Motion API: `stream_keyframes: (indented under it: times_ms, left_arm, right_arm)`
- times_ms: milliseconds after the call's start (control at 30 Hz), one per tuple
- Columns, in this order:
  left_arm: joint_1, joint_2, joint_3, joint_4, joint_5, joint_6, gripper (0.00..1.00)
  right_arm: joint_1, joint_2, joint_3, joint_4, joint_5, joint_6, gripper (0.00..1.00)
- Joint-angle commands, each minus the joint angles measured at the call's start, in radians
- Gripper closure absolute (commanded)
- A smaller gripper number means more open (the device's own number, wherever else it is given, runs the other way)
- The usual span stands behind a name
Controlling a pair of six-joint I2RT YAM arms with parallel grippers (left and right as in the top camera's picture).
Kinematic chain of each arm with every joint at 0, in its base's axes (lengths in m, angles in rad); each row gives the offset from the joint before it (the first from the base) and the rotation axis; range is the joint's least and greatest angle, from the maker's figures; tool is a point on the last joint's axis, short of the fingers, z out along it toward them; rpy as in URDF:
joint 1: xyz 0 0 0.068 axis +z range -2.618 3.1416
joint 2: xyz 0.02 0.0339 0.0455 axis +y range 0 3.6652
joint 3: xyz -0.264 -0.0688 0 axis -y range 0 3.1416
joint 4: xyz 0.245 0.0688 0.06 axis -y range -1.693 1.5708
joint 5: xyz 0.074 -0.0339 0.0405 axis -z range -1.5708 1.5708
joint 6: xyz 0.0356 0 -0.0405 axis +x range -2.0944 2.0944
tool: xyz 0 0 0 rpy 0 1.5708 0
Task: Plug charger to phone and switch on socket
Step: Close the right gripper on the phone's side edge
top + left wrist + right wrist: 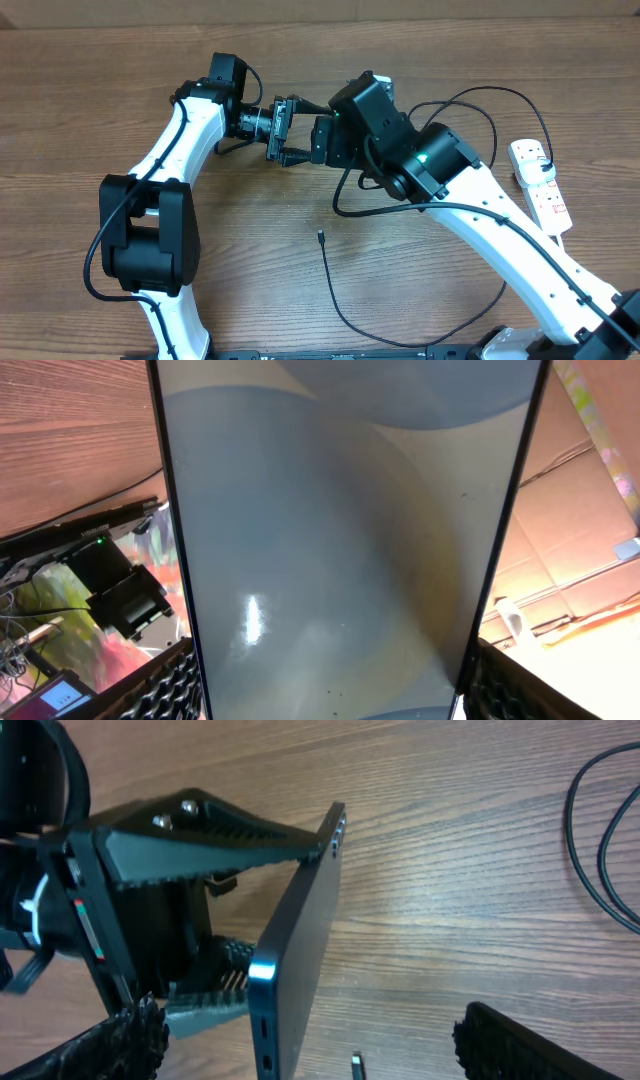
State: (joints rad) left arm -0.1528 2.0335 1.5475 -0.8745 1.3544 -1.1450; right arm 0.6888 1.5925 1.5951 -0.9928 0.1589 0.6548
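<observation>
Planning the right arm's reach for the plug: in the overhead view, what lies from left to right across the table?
Left arm's large black elbow housing → left arm's black fingers → thin black cable's metal-tipped connector → right arm's black joint with green light → white oblong power strip.

A wooden table (250, 290) with warm brown grain fills the overhead view, evenly lit, with a paler strip (400, 6) along its far edge. From the left wrist, what look like cardboard boxes (590, 510) stand brightly lit beyond it, and a black box (100, 565) with a green light sits amid blurred colours.
</observation>
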Motion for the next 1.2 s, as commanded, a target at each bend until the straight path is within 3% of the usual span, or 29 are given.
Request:
stream_keyframes:
  times_ms: [0,567,800,1167]
  left_arm:
    - [-0.001,0.001,0.026,0.001,0.06,0.023,0.29]
    - [-0.001,0.001,0.026,0.0,0.08,0.023,0.3]
    - [-0.001,0.001,0.026,0.0,0.08,0.023,0.3]
    - [-0.001,0.001,0.026,0.0,0.08,0.023,0.29]
  right_arm:
    - [0.004,-0.008,0.022,0.012,0.024,0.013,0.08]
    - [0.057,0.041,0.021,0.016,0.099,0.058,0.13]
    - [0.057,0.069,0.021,0.027,0.149,0.079,0.28]
    - [0.057,0.071,0.021,0.054,0.162,0.079,0.4]
